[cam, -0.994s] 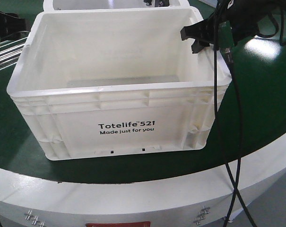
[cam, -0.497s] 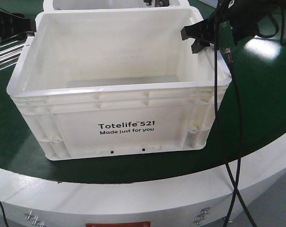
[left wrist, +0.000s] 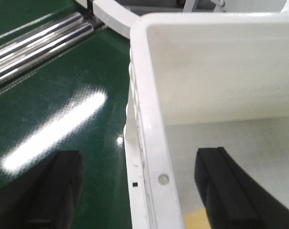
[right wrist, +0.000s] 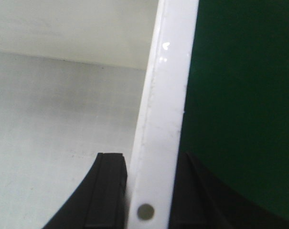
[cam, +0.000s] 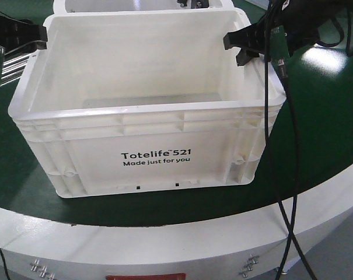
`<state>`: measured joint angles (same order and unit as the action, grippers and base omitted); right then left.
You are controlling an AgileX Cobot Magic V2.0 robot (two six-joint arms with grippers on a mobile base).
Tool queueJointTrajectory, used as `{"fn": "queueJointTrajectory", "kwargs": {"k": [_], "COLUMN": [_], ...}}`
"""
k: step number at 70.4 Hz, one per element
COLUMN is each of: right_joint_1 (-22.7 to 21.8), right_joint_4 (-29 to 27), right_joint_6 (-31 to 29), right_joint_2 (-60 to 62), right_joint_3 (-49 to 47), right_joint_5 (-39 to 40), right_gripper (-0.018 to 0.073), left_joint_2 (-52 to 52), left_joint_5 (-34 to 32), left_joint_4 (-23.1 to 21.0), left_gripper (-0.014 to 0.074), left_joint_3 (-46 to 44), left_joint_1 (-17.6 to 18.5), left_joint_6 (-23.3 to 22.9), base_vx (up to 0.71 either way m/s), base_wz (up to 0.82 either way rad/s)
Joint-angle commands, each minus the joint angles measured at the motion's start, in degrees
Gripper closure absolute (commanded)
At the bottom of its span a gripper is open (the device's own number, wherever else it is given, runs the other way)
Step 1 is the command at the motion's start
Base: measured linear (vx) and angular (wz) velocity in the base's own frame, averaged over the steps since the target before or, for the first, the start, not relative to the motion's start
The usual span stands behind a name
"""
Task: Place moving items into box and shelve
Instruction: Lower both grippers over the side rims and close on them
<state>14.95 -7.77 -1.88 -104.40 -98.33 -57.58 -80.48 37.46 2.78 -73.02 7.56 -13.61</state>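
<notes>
The box (cam: 158,157), a large white crate printed "Totelife 521", stands on the green tabletop. My right gripper (cam: 244,48) is shut on its right rim; in the right wrist view the gripper (right wrist: 151,191) has one finger inside the wall and one outside, both pressed to the rim (right wrist: 163,109). My left gripper (cam: 25,32) is open at the far left corner. In the left wrist view it (left wrist: 142,174) straddles the left rim (left wrist: 146,119) without touching. The moving items are hidden from view. A yellowish patch (left wrist: 198,222) shows inside the box; what it is I cannot tell.
A white frame with metal parts stands right behind the box. Chrome bars (cam: 13,61) run along the left beyond the box wall. Black cables (cam: 281,151) hang from the right arm down past the table's white curved edge (cam: 164,245).
My left gripper has moved right, in over the box's left rim. The right gripper and the box have stayed still.
</notes>
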Motion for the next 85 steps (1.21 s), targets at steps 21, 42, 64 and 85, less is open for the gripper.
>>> {"fn": "queueJointTrajectory", "kwargs": {"k": [21, 42, 64, 85], "right_joint_1": [0.1, 0.1, 0.1, 0.1], "right_joint_4": [-3.3, -3.2, -3.2, -3.2], "right_joint_6": [-1.5, -1.5, -2.9, -3.0], "right_joint_2": [2.4, 2.4, 2.4, 2.4], "right_joint_3": [-1.8, -1.8, -1.8, -1.8], "right_joint_5": [2.6, 2.5, 2.5, 2.5], "right_gripper": [0.0571, 0.0571, 0.0571, 0.0571], "left_joint_2": [1.9, -5.6, -8.1, -8.1], "left_joint_5": [1.3, 10.2, 10.5, 10.7], "left_joint_4": [-0.7, -2.8, -7.7, -7.4], "left_gripper": [0.0010, 0.0010, 0.0010, 0.0154], "left_joint_3": [-7.2, -9.7, -9.7, -9.7], "left_joint_1": [0.2, 0.2, 0.2, 0.2], "left_joint_6": [0.0, 1.4, 4.1, 4.1], "base_vx": [0.00, 0.00, 0.00, 0.00], "base_wz": [0.00, 0.00, 0.00, 0.00]}}
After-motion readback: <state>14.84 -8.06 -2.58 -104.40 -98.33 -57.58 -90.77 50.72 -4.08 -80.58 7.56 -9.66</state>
